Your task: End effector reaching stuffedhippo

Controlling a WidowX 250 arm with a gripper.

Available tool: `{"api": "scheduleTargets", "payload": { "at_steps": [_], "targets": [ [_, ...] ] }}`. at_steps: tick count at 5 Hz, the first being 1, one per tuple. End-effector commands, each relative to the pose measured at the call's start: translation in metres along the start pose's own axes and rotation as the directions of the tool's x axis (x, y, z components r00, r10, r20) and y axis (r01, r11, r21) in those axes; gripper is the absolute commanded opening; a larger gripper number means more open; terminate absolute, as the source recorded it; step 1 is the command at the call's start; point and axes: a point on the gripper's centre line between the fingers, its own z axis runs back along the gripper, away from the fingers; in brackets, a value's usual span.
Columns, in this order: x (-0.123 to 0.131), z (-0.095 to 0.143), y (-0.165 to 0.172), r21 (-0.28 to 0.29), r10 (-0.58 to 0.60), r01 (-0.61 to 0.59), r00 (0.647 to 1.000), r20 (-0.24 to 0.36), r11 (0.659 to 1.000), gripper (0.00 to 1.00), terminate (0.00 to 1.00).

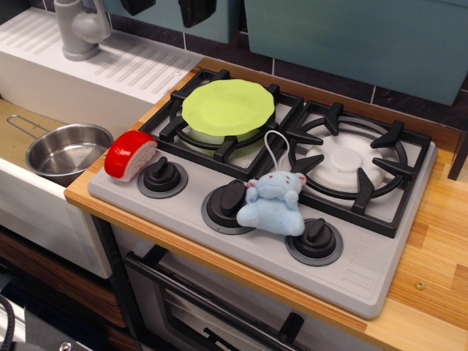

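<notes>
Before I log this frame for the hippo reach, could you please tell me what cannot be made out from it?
- Gripper: only its dark fingers visible in the observation view; the rest cut by the top edge.
- Stuffed hippo: its underside and back are hidden by its own body.
- Middle knob: right part hidden behind the hippo.
- Left burner: centre covered by the green plate.

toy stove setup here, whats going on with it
Nothing is being handled right now. The robot gripper's fingers show at the top edge of this view. A small light-blue plush hippo with a white string loop sits on the grey toy stove top, between the middle black knob and the right black knob. A lime green plate rests on the left burner grate, a red-and-white toy piece lies by the left knob, and a steel pot sits in the sink.
</notes>
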Motion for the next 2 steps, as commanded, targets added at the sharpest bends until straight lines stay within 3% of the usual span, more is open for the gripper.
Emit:
{"api": "scheduleTargets", "payload": {
  "at_steps": [1, 2],
  "targets": [
    [0.0, 0.0, 0.0, 0.0, 0.0, 0.0, 1.0, 0.0, 1.0, 1.0, 0.0],
    [-0.001, -0.019, -0.02, 0.013, 0.036, -0.037, 0.998, 0.043, 0.999, 1.0, 0.0]
  ]
}}
